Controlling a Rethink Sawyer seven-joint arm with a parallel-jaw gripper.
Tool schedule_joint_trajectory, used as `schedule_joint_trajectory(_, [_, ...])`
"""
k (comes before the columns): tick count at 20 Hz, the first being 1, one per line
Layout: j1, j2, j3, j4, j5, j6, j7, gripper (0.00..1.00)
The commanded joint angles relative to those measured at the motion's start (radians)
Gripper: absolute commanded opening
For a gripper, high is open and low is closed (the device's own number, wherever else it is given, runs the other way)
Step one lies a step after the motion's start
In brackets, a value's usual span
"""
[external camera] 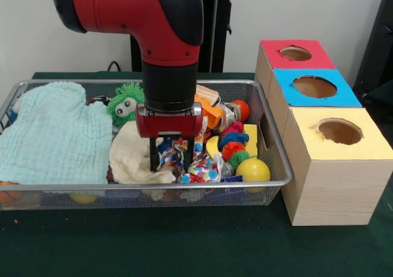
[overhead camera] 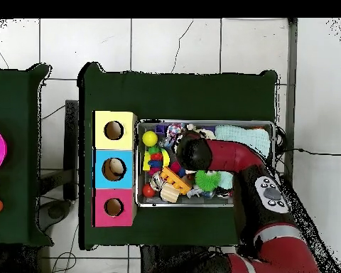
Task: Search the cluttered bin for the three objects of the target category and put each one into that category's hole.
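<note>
We see the gripper (external camera: 171, 161) lowered into the wire bin (external camera: 279, 160), its two dark fingers (external camera: 153, 157) spread apart and straddling a crumpled multicoloured thing in the near middle of the bin; we cannot tell whether they touch it. Left of the gripper lies a cream cloth (external camera: 132, 157), and further left a pale blue towel (external camera: 55, 136) covers most of the bin's left half. A green fuzzy toy (external camera: 126, 103) with eyes sits behind the cloth, beside the arm (external camera: 166, 37). To the right of the gripper we see an orange block (external camera: 212, 114), a spiky blue ball (external camera: 233, 138), a spiky red one (external camera: 231, 149) and a yellow ball (external camera: 252, 170) at the near right corner. Right of the bin, on the green table (external camera: 184, 240), stands a wooden box (external camera: 325, 191) with three holes, topped red (external camera: 296, 53) at the far end, blue (external camera: 314, 86) in the middle and yellow (external camera: 339, 131) nearest. In the overhead view the arm (overhead camera: 230, 156) hides the gripper, and something pale shows inside the blue hole (overhead camera: 114, 169).
</note>
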Motion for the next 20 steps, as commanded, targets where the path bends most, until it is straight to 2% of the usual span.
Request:
schedule_joint_trajectory(1, [0.047,0.050,0.007,-0.218,0.092,0.230,0.122,1.00])
schedule_joint_trajectory(6, [0.041,0.103,0.021,-0.237,0.091,0.192,0.112,1.00])
schedule_joint_trajectory(15, [0.076,0.136,-0.031,-0.121,0.051,-0.005,0.205,1.00])
schedule_joint_trajectory(20, [0.085,0.159,-0.058,-0.104,0.041,-0.057,0.197,1.00])
